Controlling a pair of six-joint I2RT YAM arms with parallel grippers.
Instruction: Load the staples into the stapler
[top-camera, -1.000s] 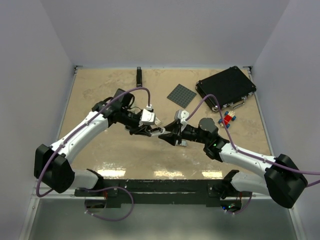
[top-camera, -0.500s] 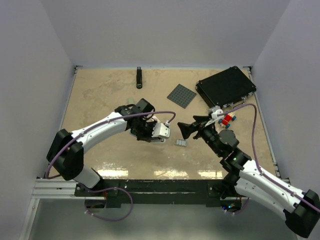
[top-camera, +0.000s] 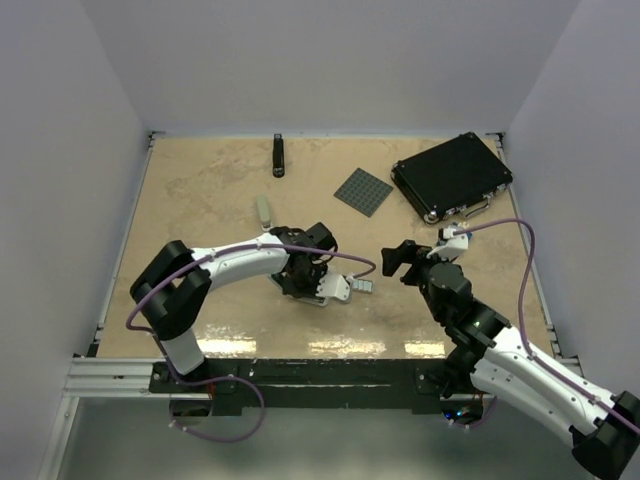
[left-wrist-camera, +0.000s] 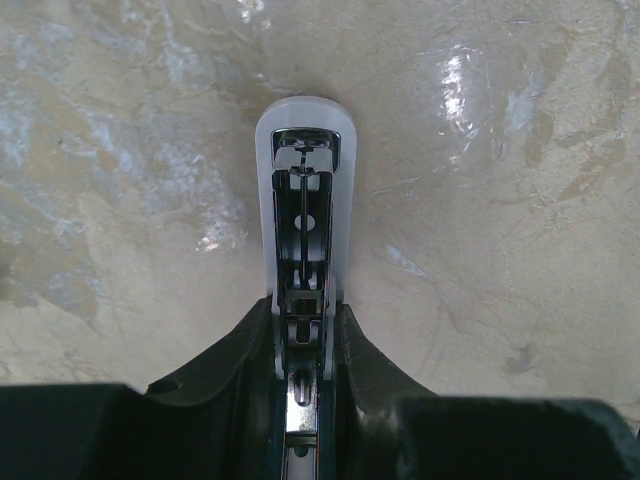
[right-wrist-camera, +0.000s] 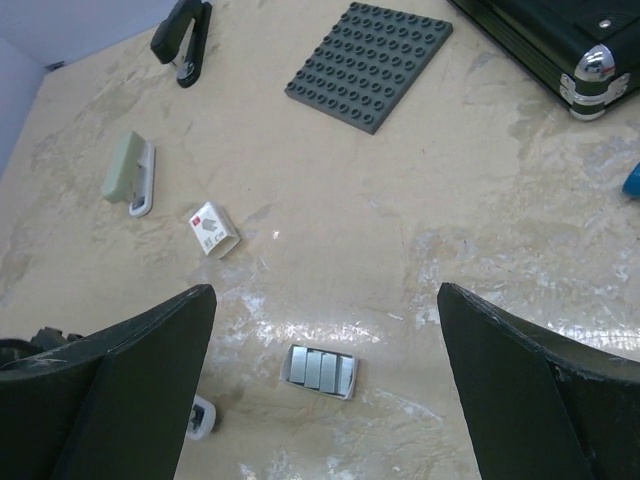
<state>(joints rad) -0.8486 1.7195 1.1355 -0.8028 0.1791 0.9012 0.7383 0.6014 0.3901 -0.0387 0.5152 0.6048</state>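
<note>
**A:** From above, where is the stapler?

**B:** In the left pincer. Another, grey-green stapler lies on the bench (top-camera: 190, 190), left of middle and apart from both arms. The left arm (top-camera: 240, 258) bends across the middle, and its wrist covers the bench just left of the tray of staples (top-camera: 362, 286). The right pincer (top-camera: 396, 262) hangs just right of that tray without touching it.

**A:** And farther back?

**B:** A slim black stapler (top-camera: 279, 155) lies at the far edge. A dark studded plate (top-camera: 363, 191) and a black case (top-camera: 452, 176) sit toward the far right.

**A:** The left wrist view?

**B:** The left pincer (left-wrist-camera: 303, 335) is clenched on the pale stapler, with its fingers (left-wrist-camera: 235, 365) on the two long sides. The silvery channel faces the camera and the rounded end points away over bare bench. I cannot tell whether it touches the surface.

**A:** And the right wrist?

**B:** The fingers (right-wrist-camera: 110, 390) are spread wide and grasp nothing. The tray lies between them, with grey strips side by side in it. Beyond it lies the white box (right-wrist-camera: 213, 228) with a dark mark, and past that the grey-green stapler. A pale bit (right-wrist-camera: 200, 415) shows beside the left-hand finger, mostly hidden by it. A blue piece (right-wrist-camera: 632, 180) is cut off by the right edge.
</note>
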